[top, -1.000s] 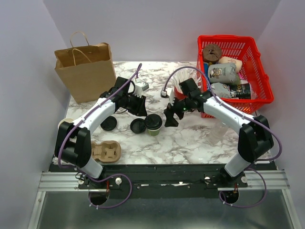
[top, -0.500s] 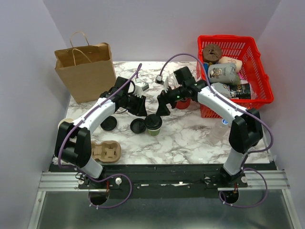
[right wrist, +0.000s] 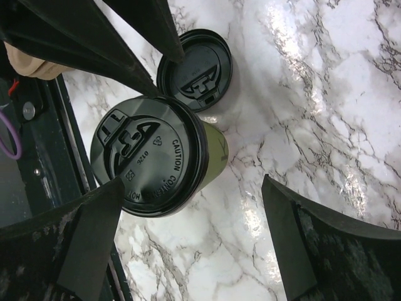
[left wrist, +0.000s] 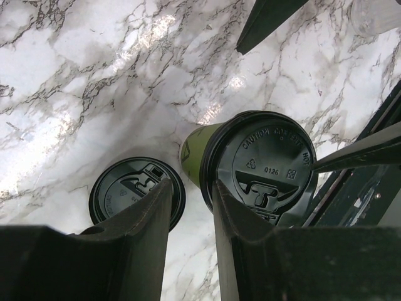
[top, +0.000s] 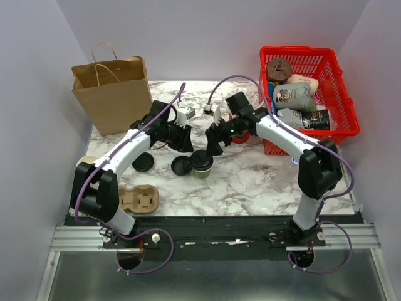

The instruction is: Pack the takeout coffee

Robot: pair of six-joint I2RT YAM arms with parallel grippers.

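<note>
While upright, takeout coffee (right wrist: pixel 156 164) below right hand (right wrist: pixel 192 182) (spread).

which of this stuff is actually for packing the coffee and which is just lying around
For the job: takeout coffee, lid on; paper bag, probably; cup carrier, possibly.
Lying about: loose black lid; second lid; red basket.

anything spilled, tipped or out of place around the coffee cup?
No spill shows. The takeout coffee stands upright, lid on. Only oddity: a loose black lid lies flat on the table right beside it and a second lid farther left, neither on a cup.
</note>
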